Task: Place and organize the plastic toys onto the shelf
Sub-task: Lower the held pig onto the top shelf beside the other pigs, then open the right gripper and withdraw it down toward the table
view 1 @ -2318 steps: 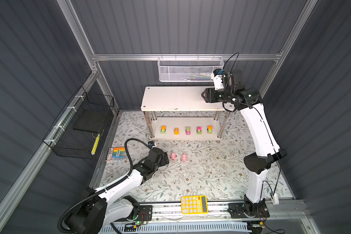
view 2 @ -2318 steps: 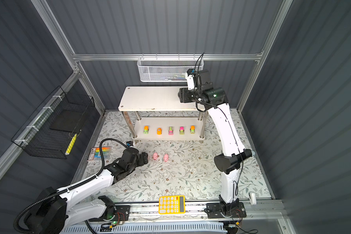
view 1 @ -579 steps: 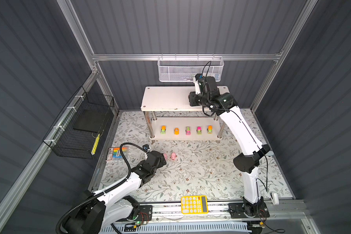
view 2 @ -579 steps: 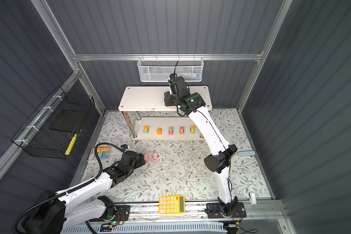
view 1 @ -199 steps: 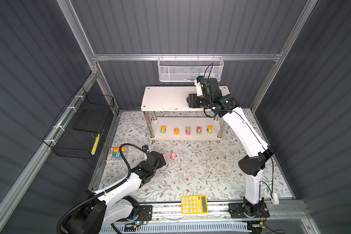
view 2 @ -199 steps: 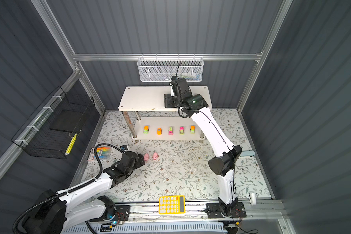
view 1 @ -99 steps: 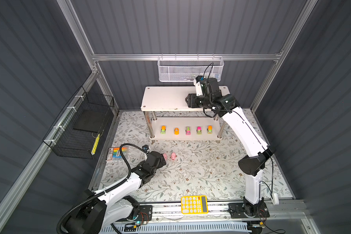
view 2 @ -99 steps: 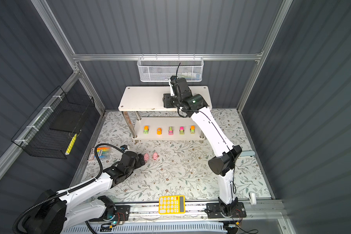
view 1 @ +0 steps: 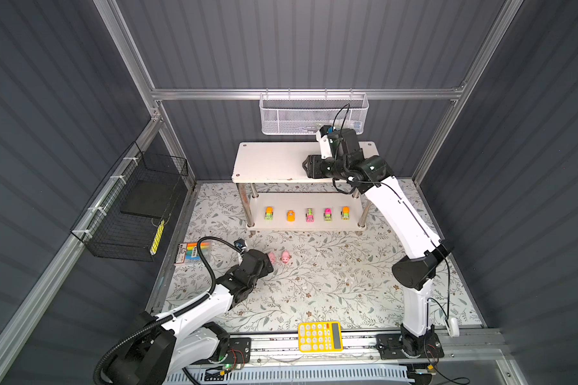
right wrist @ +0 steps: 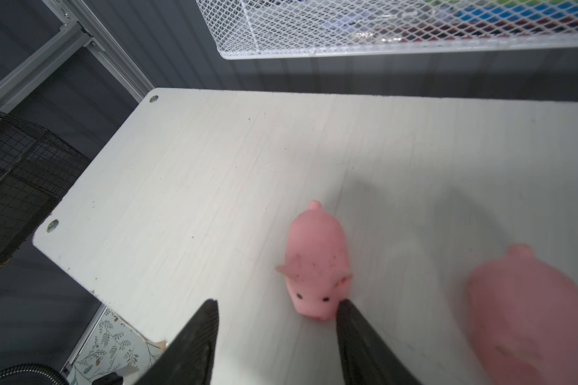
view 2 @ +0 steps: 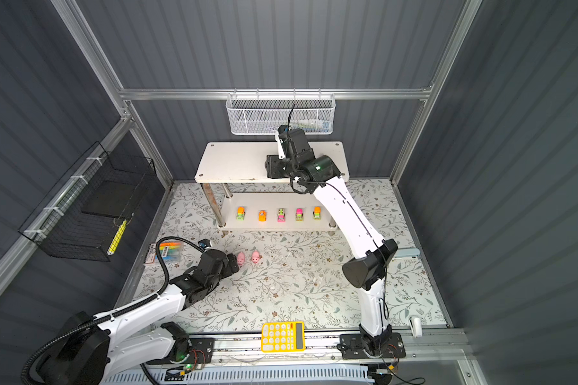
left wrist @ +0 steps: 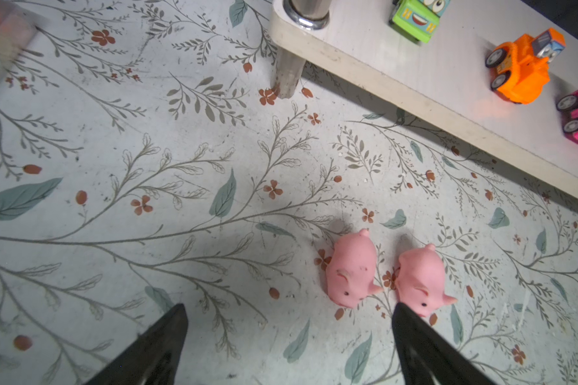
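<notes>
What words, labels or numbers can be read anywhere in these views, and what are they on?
No text is legible in any view.
On the yellow calculator: key markings, too small to read.
On the marker pack: print on its white end, too small to read.
On the green toy vehicle: a cartoon face only, no lettering.
In the white mesh basket: contents blurred behind the mesh.

**Pink pigs, white shelf, leafy mat**

Your pigs [left wrist: 351,270] are pale pink with tiny black dot eyes. The mat [left wrist: 147,150] is off-white, printed with grey-green leaf sprigs and small rust-red flowers. Your shelf [right wrist: 214,166] is plain white. The toy vehicles [view 1: 290,215] come in orange, lime green and hot pink. The calculator [view 1: 319,336] is yellow, the mesh basket [view 1: 297,116] white and the wire basket [view 1: 121,248] black.
</notes>
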Robot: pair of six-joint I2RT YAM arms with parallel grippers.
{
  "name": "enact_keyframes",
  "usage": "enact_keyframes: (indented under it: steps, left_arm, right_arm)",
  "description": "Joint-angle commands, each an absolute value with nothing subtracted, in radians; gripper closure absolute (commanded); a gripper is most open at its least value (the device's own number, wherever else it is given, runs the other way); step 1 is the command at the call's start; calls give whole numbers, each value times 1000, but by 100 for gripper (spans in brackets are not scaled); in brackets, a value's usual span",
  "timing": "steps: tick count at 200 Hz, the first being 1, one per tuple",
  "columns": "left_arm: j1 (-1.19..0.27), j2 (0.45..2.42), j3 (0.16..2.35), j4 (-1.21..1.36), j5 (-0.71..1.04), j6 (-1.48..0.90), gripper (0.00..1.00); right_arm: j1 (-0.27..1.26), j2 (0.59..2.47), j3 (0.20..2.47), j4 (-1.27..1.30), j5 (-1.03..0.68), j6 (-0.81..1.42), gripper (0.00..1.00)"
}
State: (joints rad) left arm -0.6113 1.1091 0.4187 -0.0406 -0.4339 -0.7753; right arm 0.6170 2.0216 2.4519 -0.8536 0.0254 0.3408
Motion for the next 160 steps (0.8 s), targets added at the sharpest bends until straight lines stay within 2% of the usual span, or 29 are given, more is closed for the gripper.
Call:
enact_keyframes:
  steps: [1, 99, 160]
  left_arm:
    - [-603, 1109, 405, -33, -432, -793, 4]
    - [-601, 1111, 406, -35, -434, -793, 4]
    - [-598, 1117, 417, -47, -439, -784, 4]
  right_arm:
    - [622, 2030, 2460, -831, 16, 353, 41]
    - [623, 1935, 2383, -798, 28, 347, 41]
    - [623, 1690, 2144, -677, -23, 333, 40]
